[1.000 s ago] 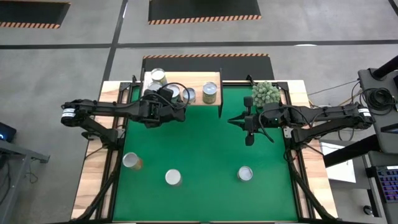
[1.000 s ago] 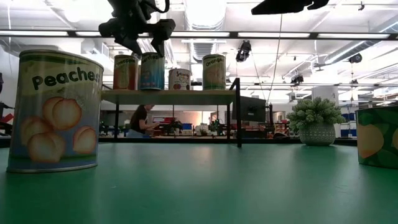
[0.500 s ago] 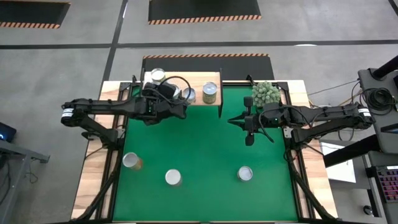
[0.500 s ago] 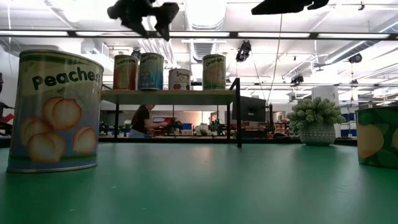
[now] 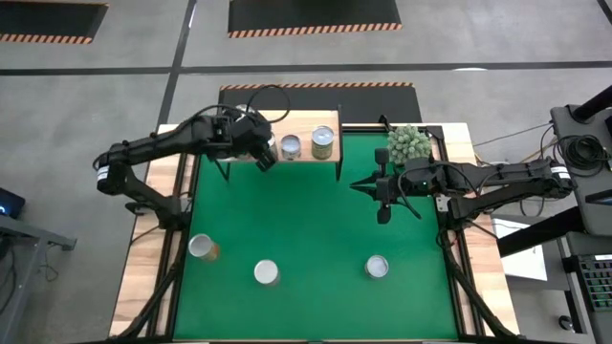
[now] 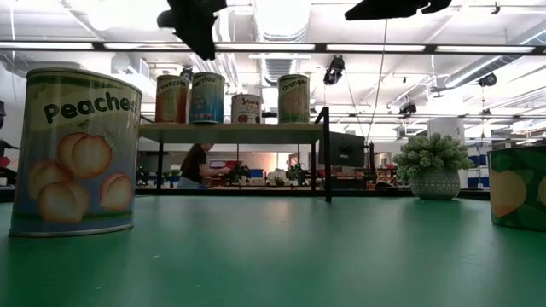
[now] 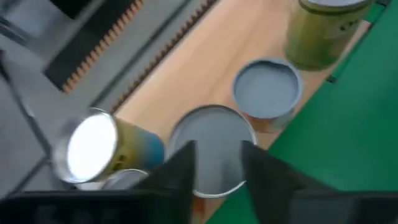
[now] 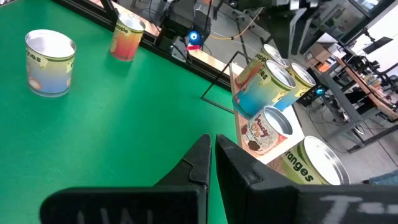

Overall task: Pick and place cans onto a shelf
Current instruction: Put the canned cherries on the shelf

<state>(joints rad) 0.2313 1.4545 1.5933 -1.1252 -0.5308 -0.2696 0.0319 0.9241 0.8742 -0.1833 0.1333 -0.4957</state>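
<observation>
Cans (image 5: 291, 146) stand on the shelf (image 5: 308, 123); left fingers (image 7: 186, 163), now raised and narrowed, hold nothing.

Eight cans (image 5: 265, 273) counted: five on the shelf (image 5: 304, 122), three on the counter (image 5: 316, 239). One plant (image 5: 408, 143).

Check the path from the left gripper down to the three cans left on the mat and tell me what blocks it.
Nothing visible blocks it. The left gripper hangs over the shelf; bare green mat lies between it and the three cans near the front edge. The right gripper is off to the side.
</observation>
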